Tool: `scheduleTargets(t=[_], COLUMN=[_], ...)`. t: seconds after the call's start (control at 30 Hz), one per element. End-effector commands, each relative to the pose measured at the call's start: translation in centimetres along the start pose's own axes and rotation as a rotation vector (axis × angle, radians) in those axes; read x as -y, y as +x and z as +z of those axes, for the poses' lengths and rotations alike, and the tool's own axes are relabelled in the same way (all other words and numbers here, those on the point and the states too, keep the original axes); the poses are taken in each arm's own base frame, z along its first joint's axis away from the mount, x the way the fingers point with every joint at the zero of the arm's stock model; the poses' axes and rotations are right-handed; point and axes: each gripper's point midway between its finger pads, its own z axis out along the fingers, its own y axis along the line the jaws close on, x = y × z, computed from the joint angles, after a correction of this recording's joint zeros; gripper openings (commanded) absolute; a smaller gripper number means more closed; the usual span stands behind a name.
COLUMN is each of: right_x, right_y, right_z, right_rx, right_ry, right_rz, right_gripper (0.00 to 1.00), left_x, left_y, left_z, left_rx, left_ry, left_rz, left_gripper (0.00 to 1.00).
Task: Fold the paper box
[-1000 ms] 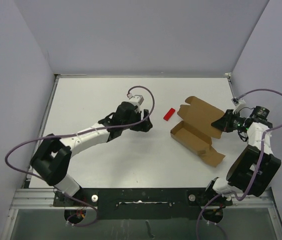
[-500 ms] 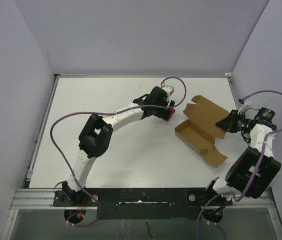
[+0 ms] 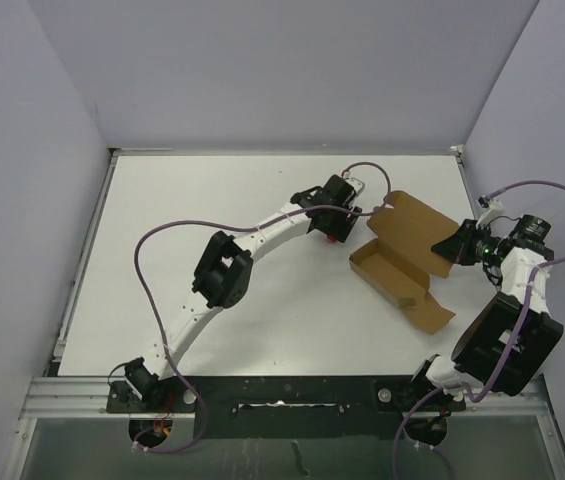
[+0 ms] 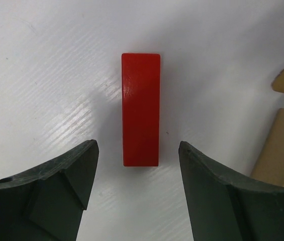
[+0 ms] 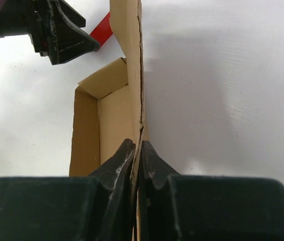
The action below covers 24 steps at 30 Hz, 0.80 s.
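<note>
The paper box point(image 3: 394, 270), brown card, lies open at the right of the table with its lid flap raised. My right gripper point(image 3: 454, 246) is shut on the far edge of that flap; the right wrist view shows the thin card edge pinched in the gripper point(image 5: 137, 146), with the box tray point(image 5: 112, 118) beyond. My left gripper point(image 3: 339, 229) hangs just left of the box, over a small red block point(image 4: 140, 108). It is open point(image 4: 137, 145), and the block's near end lies between its fingertips, touching neither. A box corner point(image 4: 281, 148) shows at the right.
The red block point(image 5: 101, 28) and the left gripper's fingers point(image 5: 64, 35) sit close to the far end of the raised flap. White table surface point(image 3: 192, 220) extends to the left. Grey walls enclose the table on three sides.
The left arm has swung right across the table and now stands over the red block beside the box. The right gripper has kept its hold; the box has shifted slightly.
</note>
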Motion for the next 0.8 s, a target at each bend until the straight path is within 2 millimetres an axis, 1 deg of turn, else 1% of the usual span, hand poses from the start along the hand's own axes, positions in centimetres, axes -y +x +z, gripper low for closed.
scheduleTargets(t=[0.0, 0.1, 0.23, 0.47, 0.5, 0.67, 0.77], right_x=[-0.16, -0.16, -0.14, -0.17, -0.23, -0.32, -0.49], right_y=[-1.87, -1.81, -1.77, -1.76, -1.77, -1.7, -1.68], right_z=[-0.34, -0.26, -0.23, -0.18, -0.16, -0.1, -0.05], right_rx=[0.041, 0.039, 0.039, 0.04, 0.04, 0.04, 0.041], right_ry=[-0.018, -0.021, -0.024, -0.028, -0.03, -0.037, -0.046], right_rz=[-0.035, -0.031, -0.027, -0.024, -0.025, -0.02, -0.019], right_gripper=[0.0, 0.0, 0.0, 0.0, 0.0, 0.0, 0.0], left_x=[-0.45, -0.44, -0.45, -0.56, -0.54, -0.54, -0.7], left_y=[0.52, 0.52, 0.46, 0.5, 0.51, 0.49, 0.24], left_z=[1.03, 1.37, 1.68, 2.02, 2.0, 1.78, 1.24], left_rx=[-0.022, -0.019, -0.017, -0.019, -0.02, -0.025, -0.023], left_ry=[-0.025, -0.025, -0.026, -0.027, -0.026, -0.015, -0.017], left_rz=[0.032, 0.033, 0.039, 0.044, 0.044, 0.042, 0.039], left_gripper=[0.63, 0.61, 0.53, 0.37, 0.34, 0.3, 0.21])
